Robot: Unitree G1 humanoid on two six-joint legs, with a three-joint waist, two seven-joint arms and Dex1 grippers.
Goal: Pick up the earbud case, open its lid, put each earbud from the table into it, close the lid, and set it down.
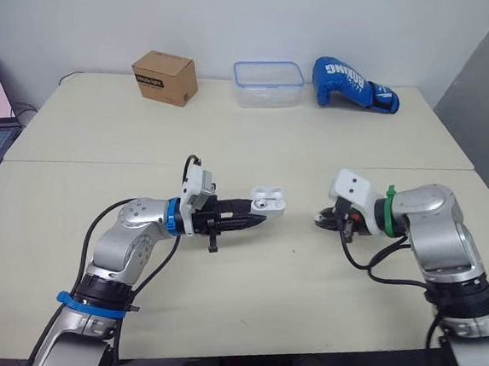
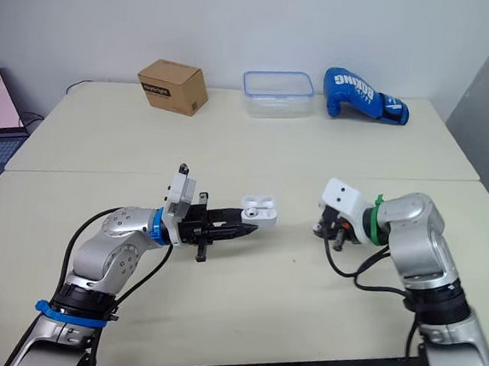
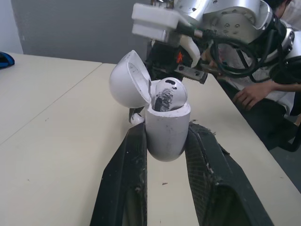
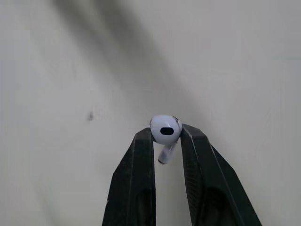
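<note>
The left end effector [image 3: 167,135] grips the case [image 1: 268,204] above the counter [image 1: 305,274], lid [image 3: 128,80] open, one earbud [image 3: 170,92] seated. The right end effector [image 4: 165,135] pinches the second earbud [image 4: 165,129] (apart from the case). Remaining, I judge: insert it, close the lid, set the case down.

The right gripper [image 4: 166,133] is pinching a white earbud [image 4: 164,127] by its rounded head, with one black finger [image 4: 141,165] pressing on each side. The earbud's dark oval grille is facing the camera, and its short stem is slanting back into the gap between the fingers. The pale table [image 4: 244,70] is spreading behind it, carrying a small dark speck [image 4: 90,115] well apart from the earbud.
</note>
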